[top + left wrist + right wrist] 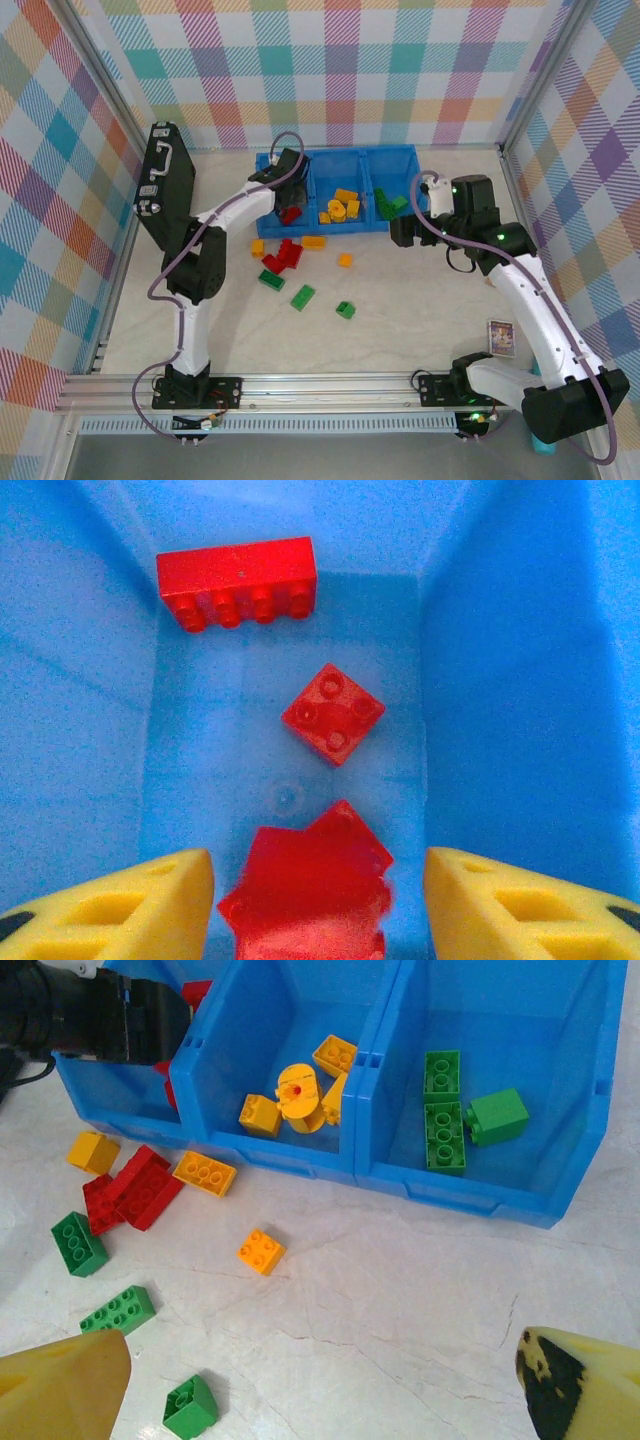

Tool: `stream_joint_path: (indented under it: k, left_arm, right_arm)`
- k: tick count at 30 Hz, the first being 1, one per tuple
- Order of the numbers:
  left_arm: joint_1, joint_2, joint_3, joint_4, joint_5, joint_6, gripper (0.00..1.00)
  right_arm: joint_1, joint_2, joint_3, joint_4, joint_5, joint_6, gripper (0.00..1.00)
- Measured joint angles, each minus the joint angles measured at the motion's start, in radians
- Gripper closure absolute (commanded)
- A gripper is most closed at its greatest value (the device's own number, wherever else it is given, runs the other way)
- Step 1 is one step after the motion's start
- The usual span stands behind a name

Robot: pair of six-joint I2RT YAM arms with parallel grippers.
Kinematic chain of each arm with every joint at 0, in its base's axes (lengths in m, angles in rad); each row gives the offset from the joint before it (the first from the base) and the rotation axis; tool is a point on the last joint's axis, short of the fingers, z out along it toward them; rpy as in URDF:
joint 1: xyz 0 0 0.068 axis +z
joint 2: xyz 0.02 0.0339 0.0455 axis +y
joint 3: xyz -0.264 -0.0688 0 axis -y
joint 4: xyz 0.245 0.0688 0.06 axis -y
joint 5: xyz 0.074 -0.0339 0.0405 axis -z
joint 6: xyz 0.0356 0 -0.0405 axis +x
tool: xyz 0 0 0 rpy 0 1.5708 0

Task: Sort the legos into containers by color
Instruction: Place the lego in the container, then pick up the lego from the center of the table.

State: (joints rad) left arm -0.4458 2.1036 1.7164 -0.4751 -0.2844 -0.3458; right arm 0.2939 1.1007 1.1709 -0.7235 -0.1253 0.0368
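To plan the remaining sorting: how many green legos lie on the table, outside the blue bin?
3. The left green lego lies beside the red legos, the middle green lego right of it, the right green lego farthest right. The left arm may hide more.

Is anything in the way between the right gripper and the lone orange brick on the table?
Nothing visible. The right gripper hangs open over bare table, with the orange brick straight ahead. A green brick lies off to one side.

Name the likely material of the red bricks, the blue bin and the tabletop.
Red bricks: hard glossy plastic, moulded studs. Blue bin: smooth plastic, slightly shiny, moulded dividers. Tabletop: pale veined surface, stone-like look; possibly printed laminate.
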Motion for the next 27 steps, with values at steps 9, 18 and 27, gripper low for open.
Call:
stream_joint_path:
  k: [9, 18, 27]
  left_arm:
    - [0.004, -0.04, -0.023, 0.015, 0.034, 0.041, 0.35]
    - [0.004, -0.473, -0.207, 0.054, 0.06, 0.1, 0.32]
    - [0.004, -0.859, -0.389, -0.014, 0.055, 0.136, 0.29]
  right_arm:
    - [0.037, -0.023, -0.106, 0.035, -0.042, 0.034, 0.01]
    - [0.176, 0.024, -0.245, 0.126, -0.07, 0.134, 0.01]
    - [0.247, 0.265, -0.235, 0.217, -0.045, 0.217, 0.01]
